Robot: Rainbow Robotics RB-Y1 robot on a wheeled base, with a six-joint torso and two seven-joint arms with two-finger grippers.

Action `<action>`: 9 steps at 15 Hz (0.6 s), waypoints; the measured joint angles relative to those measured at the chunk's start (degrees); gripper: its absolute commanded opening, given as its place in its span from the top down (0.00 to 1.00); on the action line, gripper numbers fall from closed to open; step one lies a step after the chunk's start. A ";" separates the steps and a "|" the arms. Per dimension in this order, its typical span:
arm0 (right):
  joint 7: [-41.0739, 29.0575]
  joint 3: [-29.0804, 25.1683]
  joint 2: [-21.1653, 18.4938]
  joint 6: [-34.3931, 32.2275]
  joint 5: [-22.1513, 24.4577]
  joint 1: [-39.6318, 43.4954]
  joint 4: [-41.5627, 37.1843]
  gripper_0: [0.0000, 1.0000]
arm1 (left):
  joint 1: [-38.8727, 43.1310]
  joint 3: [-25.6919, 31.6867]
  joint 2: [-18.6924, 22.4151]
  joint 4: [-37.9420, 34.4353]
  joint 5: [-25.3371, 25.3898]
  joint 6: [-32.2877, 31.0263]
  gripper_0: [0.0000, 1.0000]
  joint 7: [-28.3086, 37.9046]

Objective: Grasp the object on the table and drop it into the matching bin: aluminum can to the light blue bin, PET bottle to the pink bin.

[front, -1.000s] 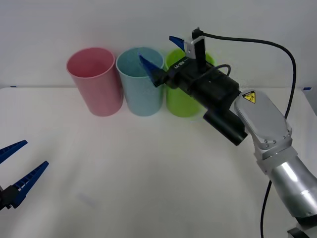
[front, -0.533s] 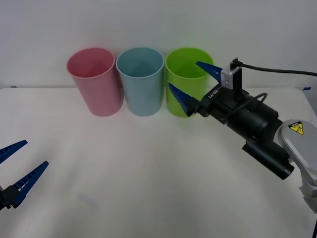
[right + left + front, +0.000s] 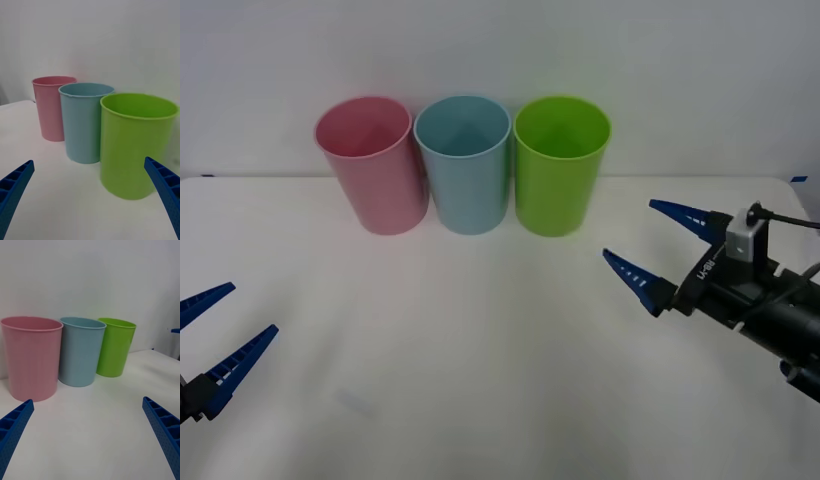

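Observation:
The pink bin [image 3: 372,170], the light blue bin [image 3: 467,170] and a bright green bin [image 3: 558,170] stand in a row at the back of the white table [image 3: 480,340]. The aluminum can and the PET bottle are out of view. My right gripper [image 3: 629,229] hangs open and empty over the table's right side, in front of and to the right of the green bin [image 3: 137,146]. My left gripper [image 3: 252,308] is open and empty at the near left edge, facing the pink bin [image 3: 32,356] and the light blue bin [image 3: 81,350].
The three bins stand close together, almost touching, against a plain white back wall. White tabletop stretches bare between the two grippers and in front of the bins.
My right arm has pulled back from above the light blue bin, swinging right past the green bin and down a little, still high over the table, fingers still open. The left arm has not moved.

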 measured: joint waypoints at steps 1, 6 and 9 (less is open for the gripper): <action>0.64 -1.98 0.70 -2.31 -0.11 1.75 -0.06 0.00 | 0.00 0.00 0.00 0.00 0.00 0.00 0.00 0.00; 3.66 -11.57 4.47 -11.45 -0.61 9.37 -0.05 0.00 | 0.00 0.00 0.00 0.00 0.00 0.00 0.00 0.00; 5.56 -14.88 4.63 -13.28 -2.79 13.46 -0.06 0.00 | 0.00 0.00 0.00 0.00 0.00 0.00 0.00 0.00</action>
